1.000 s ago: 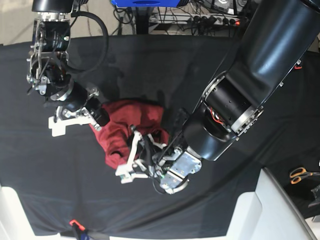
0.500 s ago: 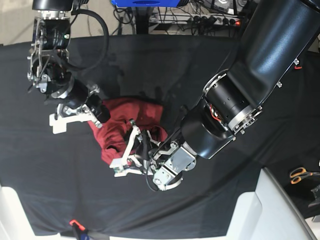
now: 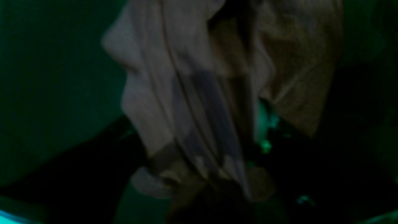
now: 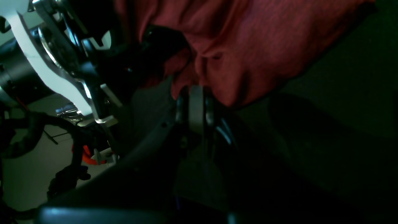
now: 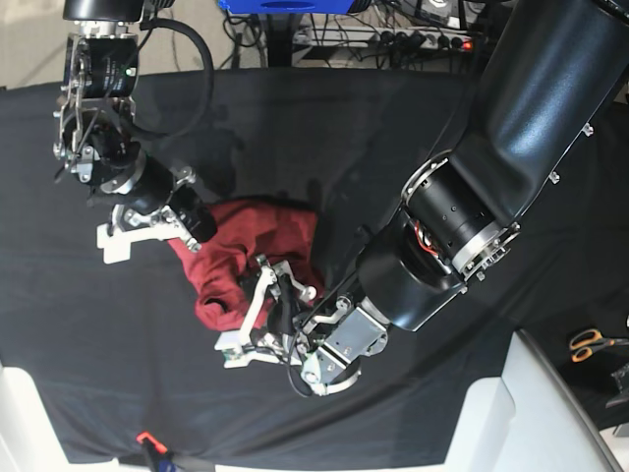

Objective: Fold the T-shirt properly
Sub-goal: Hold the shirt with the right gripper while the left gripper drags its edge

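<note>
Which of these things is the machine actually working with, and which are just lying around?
In use: crumpled brick-red knit T-shirt; left gripper; right gripper.

Lying about: orange-handled scissors; black cloth table covering; white power strips.

Base view is the only decent feed I've got: evenly lit from overhead, sharp enough, colours true. The black table cloth (image 5: 413,128) soaks up light, so shadows barely read, just soft dark patches near the arms. Slight sheen on the big black arm housing (image 5: 550,108).

Left wrist cam is v. dim and badly blurred, w/ a green cast over the whole pic; the T-shirt (image 3: 192,102) reads greyish-tan instead of red, folds smeared, nothing in focus.

Right wrist cam also dark, lower half nearly black. The shirt shows red and fairly clear up top. Brightest bit is far left, on white and metal parts.
</note>
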Robot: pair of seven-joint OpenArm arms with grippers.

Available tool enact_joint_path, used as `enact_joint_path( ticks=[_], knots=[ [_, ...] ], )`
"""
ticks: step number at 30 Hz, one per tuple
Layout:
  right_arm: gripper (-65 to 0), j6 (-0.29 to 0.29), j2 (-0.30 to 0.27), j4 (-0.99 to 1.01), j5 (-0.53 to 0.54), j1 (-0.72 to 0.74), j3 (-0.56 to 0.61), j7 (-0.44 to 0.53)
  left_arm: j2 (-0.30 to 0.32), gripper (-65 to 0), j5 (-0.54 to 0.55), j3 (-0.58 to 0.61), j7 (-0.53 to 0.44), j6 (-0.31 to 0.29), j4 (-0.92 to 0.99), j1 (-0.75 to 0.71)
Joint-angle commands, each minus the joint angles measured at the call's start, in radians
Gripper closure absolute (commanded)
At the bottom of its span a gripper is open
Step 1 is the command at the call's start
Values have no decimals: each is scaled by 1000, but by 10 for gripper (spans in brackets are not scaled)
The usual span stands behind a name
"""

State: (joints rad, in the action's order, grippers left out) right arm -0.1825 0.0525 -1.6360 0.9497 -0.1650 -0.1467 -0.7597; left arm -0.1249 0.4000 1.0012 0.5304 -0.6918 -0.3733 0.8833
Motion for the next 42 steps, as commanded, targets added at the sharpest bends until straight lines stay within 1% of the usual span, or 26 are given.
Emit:
enact_joint_path(
  ticks=[1, 2, 4, 6, 8, 11, 19, 22, 23, 25, 27, 31, 34, 36, 38, 39, 40, 41, 42],
  knots=[
    [-14, 15, -1, -16, 19, 9, 0, 6, -8, -408, 9, -3, -17, -6, -14, 40],
    [-14, 15, -1, -16, 19, 9, 0, 6, -8, -420, -6, -3, -17, -6, -14, 40],
    [-14, 15, -1, -16, 19, 9, 0, 6, -9, -433, -74, -11, -22, -6, -14, 40],
    [-14, 15, -1, -16, 19, 9, 0, 6, -9, -433, -138, -14, -63, -6, -14, 38],
    [-14, 15, -1, -16, 19, 9, 0, 6, -9, -433, -174, -15, -91, -6, -11, 38],
    [-14, 15, -1, -16, 19, 9, 0, 6, -9, -433, -207, -15, -100, -6, -11, 58],
    [-14, 15, -1, -16, 19, 11, 2, 4, -9, -433, -215, -14, -105, -6, -14, 109],
    [-14, 15, -3, -16, 19, 11, 2, 4, -9, -433, -217, -3, -160, -6, -6, 129],
    [-14, 15, -12, -16, 19, 11, 2, 4, -8, -433, -217, -3, -180, 13, 0, 132],
    [-14, 15, -16, -16, 21, 11, 2, 4, -8, -433, -217, -11, -209, 70, 18, 136],
    [-14, 15, -19, -16, 21, 11, 2, 4, -8, -433, -215, -14, -237, 100, 24, 138],
    [-14, 16, -21, -16, 21, 11, 3, 4, -9, -433, -209, -15, -260, 108, 27, 158],
    [-15, 16, -21, -17, 21, 11, 3, 3, -9, -433, -207, -17, -255, 108, 23, 172],
    [-15, 16, -21, -19, 21, 11, 3, 3, -9, -429, -206, -69, -252, 108, 23, 175],
    [-15, 16, -29, -19, 21, 11, 3, 1, -9, -425, -207, -183, -232, 108, 23, 176],
    [-15, 16, -39, -19, 21, 12, 3, -5, -9, -410, -214, -241, -189, 108, 20, 176],
    [-15, 16, -44, -19, 21, 14, 3, -13, -9, -367, -217, -281, -146, 108, 18, 176],
    [-15, 16, -47, -19, 21, 15, 3, -22, -9, -280, -218, -311, -88, 108, 17, 173],
    [-15, 16, -47, -22, 21, 15, 2, -24, -8, -156, -217, -324, -36, 106, -2, 167]
  ],
)
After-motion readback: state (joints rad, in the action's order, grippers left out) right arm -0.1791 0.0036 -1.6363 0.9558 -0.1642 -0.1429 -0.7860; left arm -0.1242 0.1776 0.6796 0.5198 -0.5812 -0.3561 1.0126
